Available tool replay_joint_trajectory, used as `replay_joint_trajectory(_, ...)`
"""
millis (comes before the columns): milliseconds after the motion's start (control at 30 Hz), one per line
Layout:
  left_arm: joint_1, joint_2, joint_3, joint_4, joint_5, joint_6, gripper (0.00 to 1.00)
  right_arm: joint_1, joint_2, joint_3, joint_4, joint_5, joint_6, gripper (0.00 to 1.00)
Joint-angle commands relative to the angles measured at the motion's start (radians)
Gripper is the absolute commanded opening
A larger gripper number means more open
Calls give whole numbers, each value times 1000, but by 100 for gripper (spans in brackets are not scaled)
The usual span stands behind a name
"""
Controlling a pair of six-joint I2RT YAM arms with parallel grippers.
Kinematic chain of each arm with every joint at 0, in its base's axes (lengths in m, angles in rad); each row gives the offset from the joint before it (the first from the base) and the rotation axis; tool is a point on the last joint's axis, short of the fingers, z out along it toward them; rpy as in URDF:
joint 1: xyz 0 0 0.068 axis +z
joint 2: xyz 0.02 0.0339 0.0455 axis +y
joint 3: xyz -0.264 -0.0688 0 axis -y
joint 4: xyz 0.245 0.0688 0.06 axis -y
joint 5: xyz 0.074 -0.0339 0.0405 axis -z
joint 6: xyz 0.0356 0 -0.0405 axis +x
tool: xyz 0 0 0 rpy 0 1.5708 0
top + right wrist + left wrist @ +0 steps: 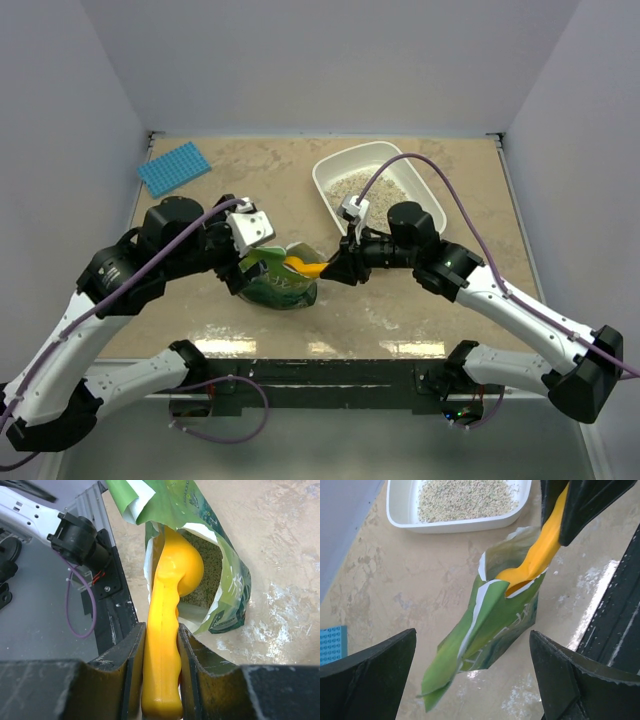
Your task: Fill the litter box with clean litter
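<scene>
The white litter box sits at the back right with a thin layer of clean litter in it; it also shows in the left wrist view, with its litter. A green pouch stands open near the front middle. My right gripper is shut on the handle of the orange-yellow scoop, whose bowl is inside the pouch mouth over more litter. My left gripper is open wide, its fingers on either side of the pouch without touching it.
A blue gridded mat lies at the back left. The black front rail of the table runs close beside the pouch. Pale blotches mark the table beside the pouch.
</scene>
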State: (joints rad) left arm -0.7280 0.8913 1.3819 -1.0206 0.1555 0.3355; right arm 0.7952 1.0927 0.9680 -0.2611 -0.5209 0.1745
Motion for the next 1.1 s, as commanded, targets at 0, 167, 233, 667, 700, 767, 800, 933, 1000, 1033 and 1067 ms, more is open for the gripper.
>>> replay_joint_trajectory(0,-2,38,-7,44,-80,88,100,-4,-5,5,20,-36,0,0)
replay_joint_trajectory(167,-4,83,-9,34,-89,125,100,-4,-2,-3,17,-34,11,0)
replay_joint_trajectory(233,-4,101,-27,30,-93,129,98,-4,-4,-6,13,-30,14,0)
replay_joint_trajectory(667,-2,124,-118,7,-93,53,0,-50,70,176,-190,125,74,0)
replay_joint_trajectory(700,-4,132,-103,10,-91,18,0,-53,78,198,-208,143,80,0)
replay_joint_trajectory(767,-2,153,-46,14,-82,-24,0,-54,108,269,-262,156,101,0)
replay_joint_trajectory(800,-5,159,-28,16,-73,-62,0,-54,121,296,-280,168,108,0)
replay_joint_trajectory(933,-19,126,-12,155,-56,-162,0,-54,191,417,-406,206,131,0)
replay_joint_trajectory(1000,-39,71,-37,226,-50,-212,0,-54,225,462,-469,226,146,0)
replay_joint_trajectory(1033,-42,54,-47,291,-24,-226,0,-54,236,472,-484,232,152,0)
replay_joint_trajectory(1067,-50,32,-56,310,-17,-237,0,-54,257,504,-528,237,164,0)
